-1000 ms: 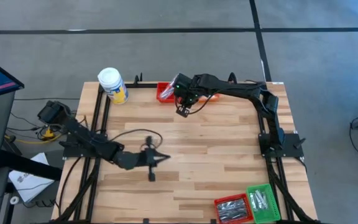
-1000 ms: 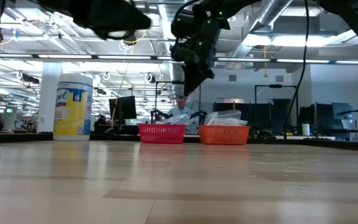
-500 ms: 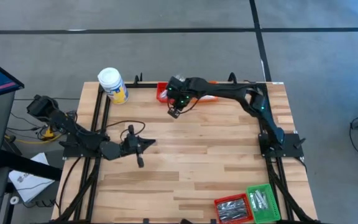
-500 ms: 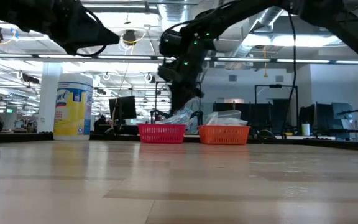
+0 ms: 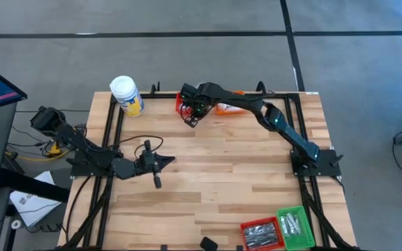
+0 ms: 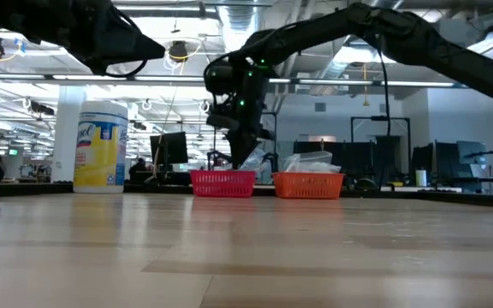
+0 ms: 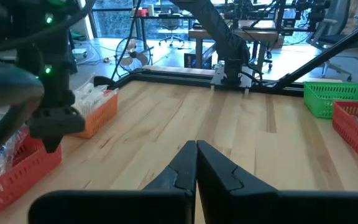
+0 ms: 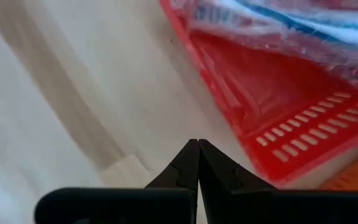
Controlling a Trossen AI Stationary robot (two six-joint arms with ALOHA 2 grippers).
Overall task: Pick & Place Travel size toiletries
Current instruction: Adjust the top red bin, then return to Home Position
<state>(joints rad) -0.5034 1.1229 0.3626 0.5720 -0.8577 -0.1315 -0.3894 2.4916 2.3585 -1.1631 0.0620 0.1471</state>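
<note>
Pale butcher-block planks make up the table (image 5: 215,174), framed by dark rails, with a grey floor around it. Taking the high view as a clock face centred on the table, a white-lidded yellow jar (image 5: 125,95) stands at about 10 o'clock. At 12 o'clock, along the far edge, a red basket (image 5: 181,104) sits beside an orange basket (image 5: 227,108); both hold clear-wrapped toiletry packets (image 6: 248,162), seen heaped above their rims in the low view. At about 5 o'clock, near the front edge, a second red basket (image 5: 261,234) and a green basket (image 5: 293,226) sit side by side, the red one holding slim silver-grey tubes (image 5: 290,223).

The right gripper (image 5: 191,120) reaches across to 12 o'clock and hangs just at the near edge of the far red basket, its fingers pressed together on nothing. The left gripper (image 5: 167,160) waits at about 9 o'clock above bare wood, its fingers likewise pressed together and empty.
</note>
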